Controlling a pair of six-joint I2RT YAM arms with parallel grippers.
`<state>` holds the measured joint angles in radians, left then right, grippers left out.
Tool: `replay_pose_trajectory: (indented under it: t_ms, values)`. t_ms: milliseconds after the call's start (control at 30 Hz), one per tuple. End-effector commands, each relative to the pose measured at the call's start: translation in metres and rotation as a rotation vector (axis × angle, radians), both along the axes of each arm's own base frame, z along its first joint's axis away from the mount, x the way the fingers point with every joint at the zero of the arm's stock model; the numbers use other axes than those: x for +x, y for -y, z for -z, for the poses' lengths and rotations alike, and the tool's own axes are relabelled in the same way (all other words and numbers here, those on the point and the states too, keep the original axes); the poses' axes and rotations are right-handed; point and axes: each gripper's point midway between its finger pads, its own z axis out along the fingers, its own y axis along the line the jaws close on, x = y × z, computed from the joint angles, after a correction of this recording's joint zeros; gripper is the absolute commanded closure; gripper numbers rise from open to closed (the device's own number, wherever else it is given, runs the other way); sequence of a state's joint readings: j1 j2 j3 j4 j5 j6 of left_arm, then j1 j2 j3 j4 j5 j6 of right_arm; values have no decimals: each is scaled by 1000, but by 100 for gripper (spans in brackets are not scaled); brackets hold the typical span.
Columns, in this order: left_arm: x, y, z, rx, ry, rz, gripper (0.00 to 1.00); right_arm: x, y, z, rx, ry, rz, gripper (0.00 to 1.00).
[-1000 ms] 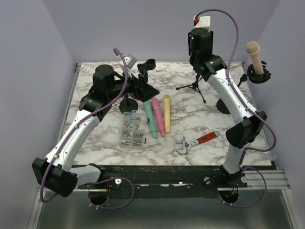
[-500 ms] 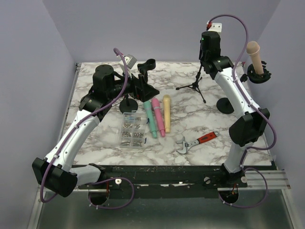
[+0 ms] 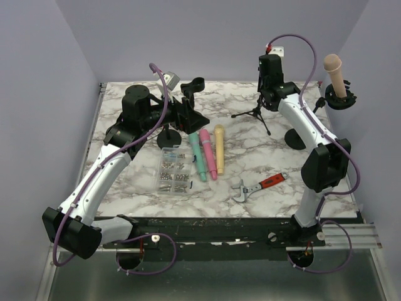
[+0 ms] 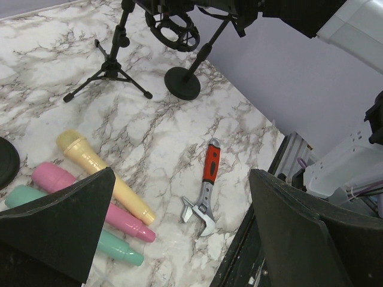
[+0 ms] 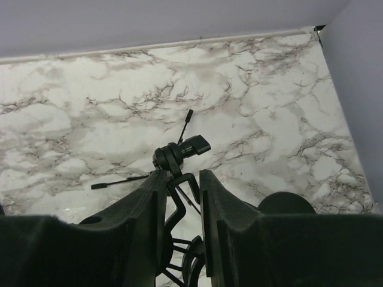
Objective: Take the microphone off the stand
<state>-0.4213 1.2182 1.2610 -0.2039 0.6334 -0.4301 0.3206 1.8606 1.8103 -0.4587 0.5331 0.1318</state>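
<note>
Two grippers differ: right gripper (image 5: 179,182) part shut and moving by the tripod stand (image 3: 255,113); left gripper (image 4: 179,230) gapes wide, empty. Beige microphone (image 3: 333,68) stands upright in its holder (image 3: 340,100), right of the tripod stand.

a: where is the microphone (image 3: 333,70)?
b: far right, out beyond the bench's right edge in the overhead view. it's beige with a rounded head on top, nearly upright and tipped slightly left.
a: what holds it?
b: its lower end sits inside the black ring holder (image 3: 340,99) at the top of the stand (image 3: 292,138).
a: and the stand itself?
b: all black. its flat round base (image 4: 182,84) rests on the marble bench near the right side. a thin pole (image 4: 203,55) slants up from it to the ring.
a: does the left wrist view show the microphone?
b: no, only ring, pole and base; the top edge cuts it off.
</note>
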Motion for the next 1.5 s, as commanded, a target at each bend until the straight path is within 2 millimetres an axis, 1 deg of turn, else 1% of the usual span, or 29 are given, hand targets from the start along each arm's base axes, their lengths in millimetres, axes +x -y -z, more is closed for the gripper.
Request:
replay_pose_trajectory:
  t_ms: [0, 167, 300, 400, 533, 633, 733, 767, 800, 900, 967, 1067, 1100, 1133, 1167, 1233, 1267, 1333, 1400, 1433, 1467]
  values:
    - [-5, 3, -3, -6, 26, 30, 1, -4, 1, 32, -20, -97, -8, 66]
    - [-5, 3, -3, -3, 29, 27, 2, 2, -3, 43, -26, -134, -16, 64]
    - [-5, 3, -3, -3, 30, 27, 1, 4, -4, 44, -28, -136, -24, 61]
    - [-6, 3, -4, -5, 29, 30, 2, 5, -6, 36, -17, -125, -29, 60]
    - [-5, 3, -3, -4, 28, 31, 1, 4, -13, 11, 25, -80, -68, 60]
    - [-5, 3, -3, -4, 26, 30, 1, -1, -22, -7, 68, -53, -119, 50]
    - [-6, 3, -4, -6, 28, 31, 2, -11, -32, -24, 104, -20, -194, 33]
    - [-6, 3, -5, -7, 29, 32, 1, -15, -34, -27, 109, -10, -216, 28]
    - [-6, 3, -5, -8, 31, 32, 1, -20, -36, -36, 115, 15, -241, 25]
    - [-8, 3, -6, -11, 32, 35, 1, -32, -37, -53, 113, 89, -297, 16]
    - [-8, 3, -8, -13, 36, 35, 1, -44, -33, -68, 106, 152, -311, 14]
    - [-9, 3, -9, -15, 40, 36, 1, -62, -25, -94, 100, 256, -313, 14]
    - [-11, 3, -10, -16, 41, 37, 1, -70, -21, -107, 98, 299, -306, 14]
    - [-11, 3, -10, -16, 43, 37, 1, -76, -17, -114, 97, 331, -300, 15]
    - [-11, 3, -11, -17, 45, 38, 1, -85, -11, -126, 93, 372, -290, 15]
    - [-13, 3, -12, -20, 47, 42, 1, -101, -2, -140, 97, 437, -267, 15]
    - [-14, 3, -13, -21, 48, 42, 1, -110, 5, -147, 72, 469, -256, 14]
    - [-15, 4, -13, -24, 47, 45, 1, -125, 16, -157, 52, 517, -228, 13]
    - [-16, 4, -14, -27, 50, 49, 2, -137, 32, -164, 28, 552, -168, 10]
    - [-17, 5, -15, -28, 52, 51, 1, -142, 39, -165, 17, 561, -136, 8]
    - [-17, 5, -15, -29, 51, 52, 2, -146, 51, -164, -1, 560, -75, 7]
